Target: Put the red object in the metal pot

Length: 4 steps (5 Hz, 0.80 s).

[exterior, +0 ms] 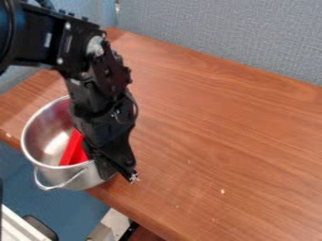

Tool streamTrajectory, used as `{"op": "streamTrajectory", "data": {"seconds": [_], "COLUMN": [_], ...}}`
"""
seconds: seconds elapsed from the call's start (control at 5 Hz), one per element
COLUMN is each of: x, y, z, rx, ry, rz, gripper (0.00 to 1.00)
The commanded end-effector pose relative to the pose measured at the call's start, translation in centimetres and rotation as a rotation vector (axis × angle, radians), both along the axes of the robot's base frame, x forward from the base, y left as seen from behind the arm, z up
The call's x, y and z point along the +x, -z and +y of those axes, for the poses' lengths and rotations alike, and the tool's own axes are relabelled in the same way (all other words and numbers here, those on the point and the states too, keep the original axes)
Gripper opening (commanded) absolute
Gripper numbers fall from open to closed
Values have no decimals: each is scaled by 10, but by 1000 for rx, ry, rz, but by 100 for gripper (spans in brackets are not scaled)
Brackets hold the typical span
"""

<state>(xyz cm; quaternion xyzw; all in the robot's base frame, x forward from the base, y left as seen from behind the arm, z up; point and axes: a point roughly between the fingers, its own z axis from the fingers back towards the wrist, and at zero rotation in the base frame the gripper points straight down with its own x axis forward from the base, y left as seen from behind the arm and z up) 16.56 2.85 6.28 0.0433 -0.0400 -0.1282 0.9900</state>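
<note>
The metal pot [38, 127] hangs from the gripper over the table's front left edge, with one loop handle toward the front edge. Inside it the red object [75, 147] leans against the right wall, partly covered by the arm. The black gripper [123, 172] points down at the pot's right rim, right beside the red object. Its fingers look closed on the rim, and I cannot tell whether they touch the red object.
The wooden table [227, 104] stretches to the right and back. Its front edge [164, 221] runs just below the pot and gripper. A grey-blue wall stands behind the table.
</note>
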Motion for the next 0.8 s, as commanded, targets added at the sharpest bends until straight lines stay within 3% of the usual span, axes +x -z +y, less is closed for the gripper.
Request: {"op": "streamTrajectory", "data": {"seconds": [0.0,0.2,0.4,0.6], "x": [13,18,20,20], "y": [-6,3,12,-9], "z": [-9,-27,-23,-33], "rx": [-2,-20,-28,-39], "ry": [110,233,106,-1], "rz": [-43,-36,6,-16], "gripper": [0,0,0,0]}}
